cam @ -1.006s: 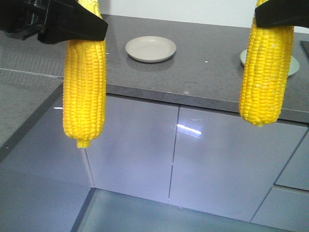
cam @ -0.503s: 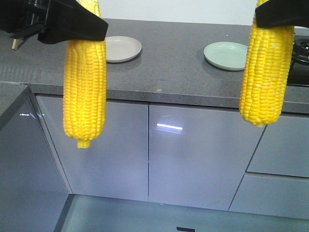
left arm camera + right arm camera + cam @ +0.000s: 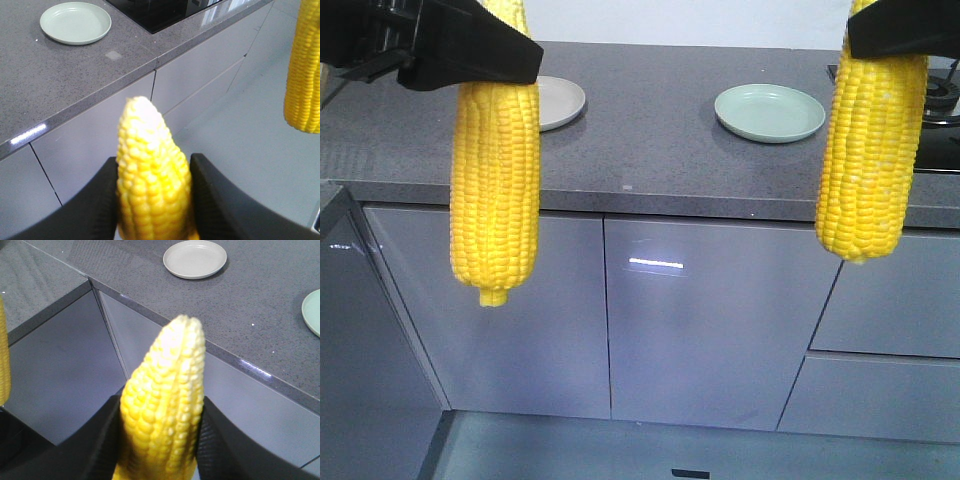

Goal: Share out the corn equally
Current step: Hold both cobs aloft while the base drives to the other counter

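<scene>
Two bright yellow corn cobs hang upright in front of the counter. My left gripper (image 3: 498,48) is shut on the upper part of the left corn (image 3: 495,180), whose stub end points down. The right corn (image 3: 872,150) hangs the same way, with my right gripper (image 3: 888,30) shut on it. In the left wrist view the black fingers (image 3: 102,200) press both sides of the corn (image 3: 152,175). In the right wrist view the fingers (image 3: 222,445) clamp the other corn (image 3: 165,405). A beige plate (image 3: 558,100) and a pale green plate (image 3: 770,112) lie bare on the counter.
The dark grey speckled counter (image 3: 650,150) runs across the view above grey cabinet doors (image 3: 705,320). A black hob (image 3: 945,90) sits at the far right, to the right of the green plate (image 3: 76,22). A second counter edge (image 3: 45,315) meets it at the left corner.
The counter, plates and cabinets have slid leftward in the front view, and the hob has come into sight. Both cobs and grippers keep the same place in the frame.
</scene>
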### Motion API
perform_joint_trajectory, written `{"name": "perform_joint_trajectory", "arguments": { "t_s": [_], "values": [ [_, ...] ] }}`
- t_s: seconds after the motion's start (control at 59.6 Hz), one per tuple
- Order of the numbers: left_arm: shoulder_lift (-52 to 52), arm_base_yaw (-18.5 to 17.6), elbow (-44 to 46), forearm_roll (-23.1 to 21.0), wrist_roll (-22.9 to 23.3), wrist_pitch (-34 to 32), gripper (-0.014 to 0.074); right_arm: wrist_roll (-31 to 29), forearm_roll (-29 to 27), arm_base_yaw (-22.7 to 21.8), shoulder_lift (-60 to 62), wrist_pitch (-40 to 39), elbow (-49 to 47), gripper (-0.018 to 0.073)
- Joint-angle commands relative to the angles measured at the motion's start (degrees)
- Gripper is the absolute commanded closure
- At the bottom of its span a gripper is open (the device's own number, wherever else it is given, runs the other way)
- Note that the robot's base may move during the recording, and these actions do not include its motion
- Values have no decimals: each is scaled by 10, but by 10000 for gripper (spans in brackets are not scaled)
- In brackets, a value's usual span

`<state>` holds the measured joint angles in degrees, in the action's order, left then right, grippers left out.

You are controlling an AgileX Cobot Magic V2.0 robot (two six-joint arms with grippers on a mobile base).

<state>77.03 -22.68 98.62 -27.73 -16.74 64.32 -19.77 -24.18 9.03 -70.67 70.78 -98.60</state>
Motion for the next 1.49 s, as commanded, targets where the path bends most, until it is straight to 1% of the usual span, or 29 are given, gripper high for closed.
{"name": "perform_joint_trajectory", "arguments": {
  "t_s": [0.0,1.476],
  "values": [
    [-17,-3,18,-20,3,-32,603,-4,-16,-5,10,-35,-15,564],
    [-17,-3,18,-20,3,-32,603,-4,-16,-5,10,-35,-15,564]
  ]
}}
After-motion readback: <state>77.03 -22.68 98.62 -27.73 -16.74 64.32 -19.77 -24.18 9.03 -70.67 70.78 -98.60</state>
